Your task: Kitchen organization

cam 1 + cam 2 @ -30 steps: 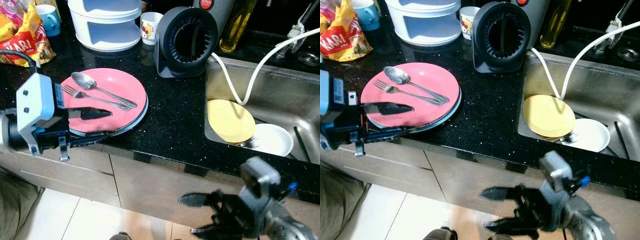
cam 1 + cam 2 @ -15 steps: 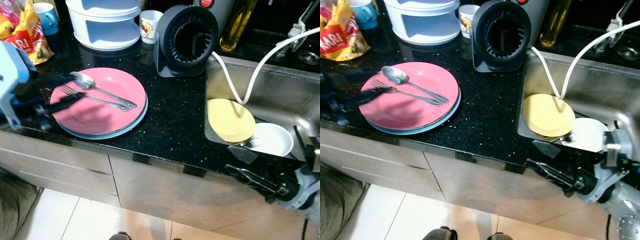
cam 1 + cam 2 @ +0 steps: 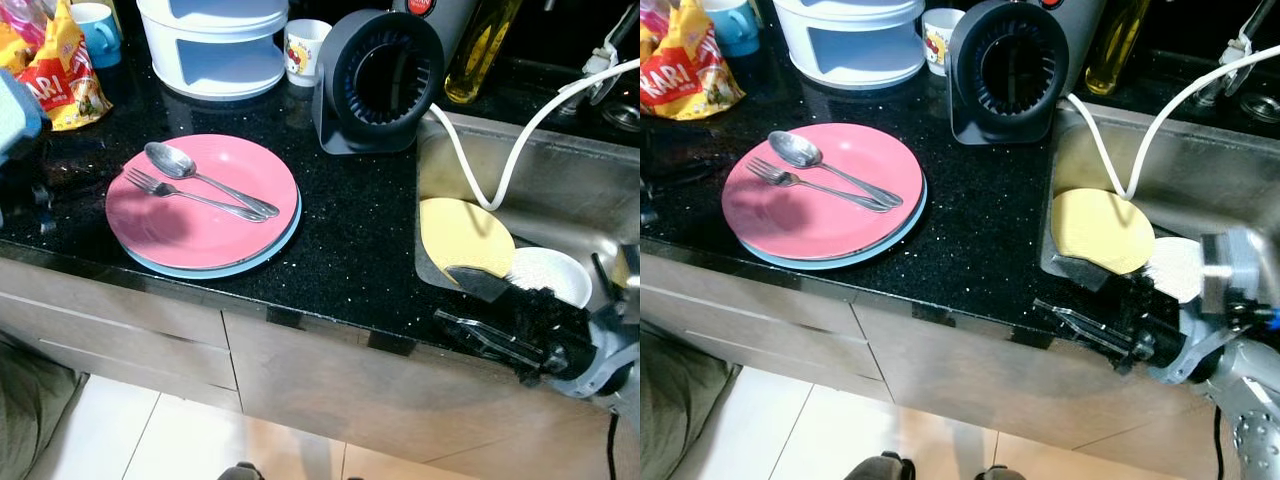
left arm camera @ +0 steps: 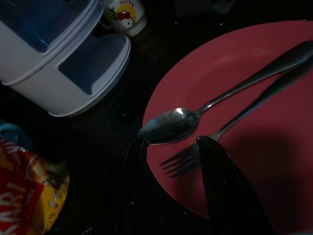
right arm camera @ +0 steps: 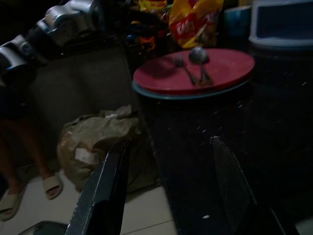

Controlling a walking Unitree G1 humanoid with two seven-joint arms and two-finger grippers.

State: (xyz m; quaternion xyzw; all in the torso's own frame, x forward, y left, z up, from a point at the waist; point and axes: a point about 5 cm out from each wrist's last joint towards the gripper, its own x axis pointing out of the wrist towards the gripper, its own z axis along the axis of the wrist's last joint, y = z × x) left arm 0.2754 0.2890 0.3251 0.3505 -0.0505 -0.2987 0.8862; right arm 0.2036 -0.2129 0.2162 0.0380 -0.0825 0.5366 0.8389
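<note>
Spoon [image 3: 175,162] and fork [image 3: 160,186] lie on pink plate [image 3: 215,225], left on counter [image 3: 350,250]. Left gripper [image 4: 168,196] open just left of the plate. Right gripper [image 3: 470,300] open at near counter edge by sink [image 3: 600,200], possibly touching.

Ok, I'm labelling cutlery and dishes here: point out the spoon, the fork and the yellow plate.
spoon [image 3: 165,159]: left eye view, on its bowl.
fork [image 3: 139,181]: left eye view, on its tines.
yellow plate [image 3: 460,232]: left eye view, on its flat middle.
</note>
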